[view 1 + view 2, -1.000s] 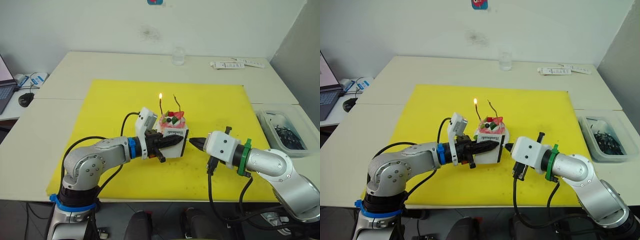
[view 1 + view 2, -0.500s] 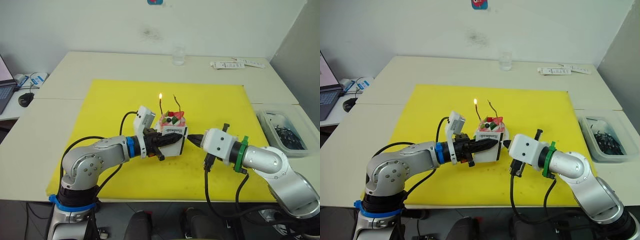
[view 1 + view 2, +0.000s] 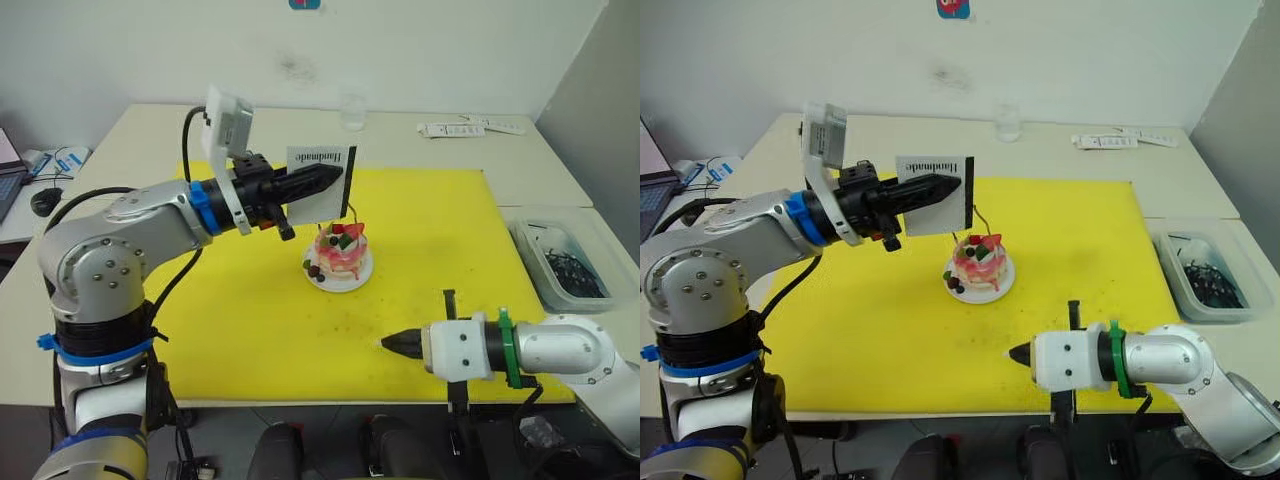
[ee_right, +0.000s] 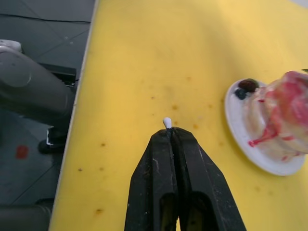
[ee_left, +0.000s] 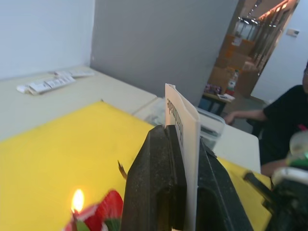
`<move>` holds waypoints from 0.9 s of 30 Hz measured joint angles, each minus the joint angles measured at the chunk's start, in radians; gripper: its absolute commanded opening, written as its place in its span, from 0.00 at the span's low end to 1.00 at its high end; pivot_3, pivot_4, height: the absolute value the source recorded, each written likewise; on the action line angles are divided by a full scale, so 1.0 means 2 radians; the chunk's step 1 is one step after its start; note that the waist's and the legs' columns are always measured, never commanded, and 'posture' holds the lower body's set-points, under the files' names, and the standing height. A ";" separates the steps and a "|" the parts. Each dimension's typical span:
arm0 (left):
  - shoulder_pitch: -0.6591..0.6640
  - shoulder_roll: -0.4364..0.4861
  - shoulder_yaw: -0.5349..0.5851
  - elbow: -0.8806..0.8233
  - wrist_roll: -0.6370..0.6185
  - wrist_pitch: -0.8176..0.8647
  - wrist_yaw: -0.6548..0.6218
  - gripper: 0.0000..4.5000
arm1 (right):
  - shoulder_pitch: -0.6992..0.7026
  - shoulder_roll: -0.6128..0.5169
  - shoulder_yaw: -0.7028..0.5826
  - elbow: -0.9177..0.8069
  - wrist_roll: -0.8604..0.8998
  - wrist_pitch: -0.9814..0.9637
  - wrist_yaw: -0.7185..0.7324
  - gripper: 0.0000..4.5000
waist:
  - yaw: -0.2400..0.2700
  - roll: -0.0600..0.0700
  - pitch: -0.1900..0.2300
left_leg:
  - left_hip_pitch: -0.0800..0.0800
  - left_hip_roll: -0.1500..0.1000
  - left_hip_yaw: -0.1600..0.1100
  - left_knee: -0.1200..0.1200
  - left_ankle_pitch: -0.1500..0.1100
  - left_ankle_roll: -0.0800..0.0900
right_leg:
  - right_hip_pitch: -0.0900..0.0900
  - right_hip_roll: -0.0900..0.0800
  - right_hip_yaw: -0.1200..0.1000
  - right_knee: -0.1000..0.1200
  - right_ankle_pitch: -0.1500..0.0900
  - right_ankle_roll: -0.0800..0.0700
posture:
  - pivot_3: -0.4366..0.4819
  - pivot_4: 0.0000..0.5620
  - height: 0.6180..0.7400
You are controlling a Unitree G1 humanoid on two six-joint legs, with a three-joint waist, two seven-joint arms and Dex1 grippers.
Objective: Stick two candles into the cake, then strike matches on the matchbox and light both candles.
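Note:
The pink cake (image 3: 340, 254) sits on its small white plate (image 3: 357, 282) in the middle of the yellow mat. My left gripper (image 3: 336, 176) is shut on the white matchbox (image 3: 318, 186), holding it upright in the air just in front of and above the cake. One candle burns, its flame (image 5: 77, 200) visible in the left wrist view; the other candle (image 3: 981, 217) rises unlit beside the box. My right gripper (image 3: 386, 343) hovers low near the mat's front edge, well in front of the cake, shut on a match whose pale tip (image 4: 167, 121) pokes out.
The yellow mat (image 3: 240, 310) covers the table's centre. A clear bin (image 3: 563, 262) of dark items stands at the right edge. At the back are a glass (image 3: 352, 112) and white strips (image 3: 468, 127). A mouse (image 3: 44, 201) lies far left. A seated person (image 5: 284, 127) is beyond the table.
My left gripper has lifted the matchbox up from beside the cake. My right gripper has drawn back toward the mat's front edge, away from the box.

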 measured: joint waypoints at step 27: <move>0.099 -0.061 -0.029 0.064 -0.142 0.078 0.119 0.00 | -0.063 0.071 0.010 0.052 -0.072 -0.049 -0.085 0.00 | 0.003 0.000 0.000 | 0.000 0.000 0.000 0.000 0.000 0.000 | 0.000 -0.001 0.000 0.000 0.000 0.000 | 0.48 0.27 1.00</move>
